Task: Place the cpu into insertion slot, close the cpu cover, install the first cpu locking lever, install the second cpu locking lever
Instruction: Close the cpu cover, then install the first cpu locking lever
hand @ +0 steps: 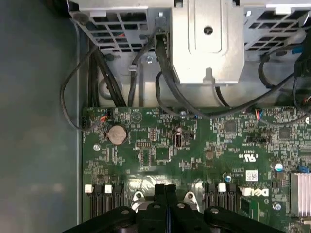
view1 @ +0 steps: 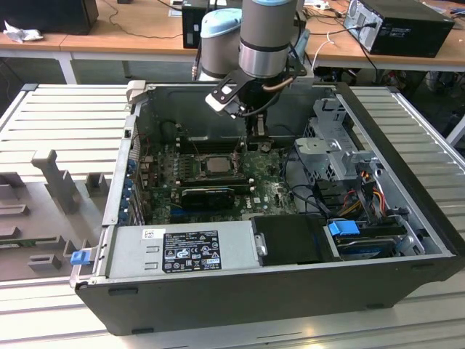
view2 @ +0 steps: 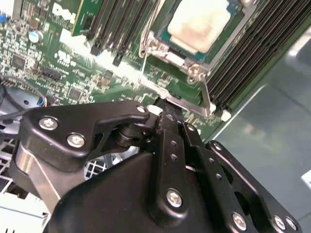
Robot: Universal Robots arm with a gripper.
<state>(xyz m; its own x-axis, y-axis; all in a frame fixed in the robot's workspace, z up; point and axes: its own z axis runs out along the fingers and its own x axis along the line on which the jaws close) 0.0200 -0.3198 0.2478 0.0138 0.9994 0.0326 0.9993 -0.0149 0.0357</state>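
The cpu, a pale silver-beige square, lies in the insertion slot on the green motherboard, also seen as the cpu in the exterior view. The silvery cpu cover stands open, tilted up beside it. A thin wire locking lever runs along one side of the socket. My gripper is shut, its tips at the outer edge of the raised cover. The gripper hangs from the arm to the right of the socket and a little behind it. In the first wrist view the gripper shows both fingers pressed together.
Long black memory slots flank the socket. A metal drive cage with black cables stands beyond the board. The power supply fills the case's near side. The grey case wall is close by.
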